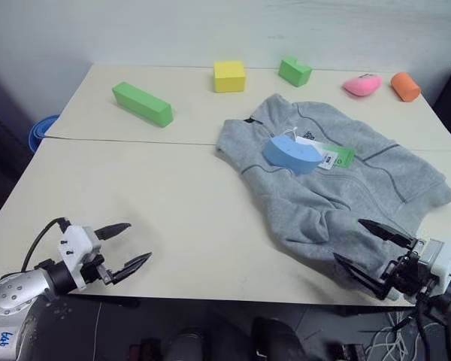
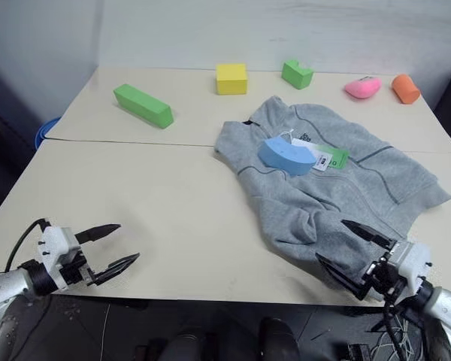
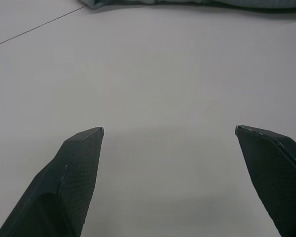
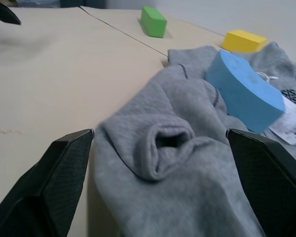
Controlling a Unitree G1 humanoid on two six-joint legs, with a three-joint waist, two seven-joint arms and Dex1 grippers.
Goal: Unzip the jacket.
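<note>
Left pincer (image 1: 125, 247) spread wide over bare bench (image 1: 173, 203), holding nothing. Right pincer (image 1: 370, 250) likewise agape at the jacket (image 1: 338, 188) hem, probably staged to grip. Jacket lies crumpled right of centre, grey fleece, sleeve cuff nearest; zip not discernible. Blue foam block (image 1: 292, 154) and hang tag (image 1: 332, 156) rest on its chest.

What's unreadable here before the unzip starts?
- Zipper pull: not discernible on the jacket; a blue foam block and hang tag lie over the chest.
- Chest logo and tag print: too small.
- Jacket's near edge: hidden behind the right claw, head views.
</note>
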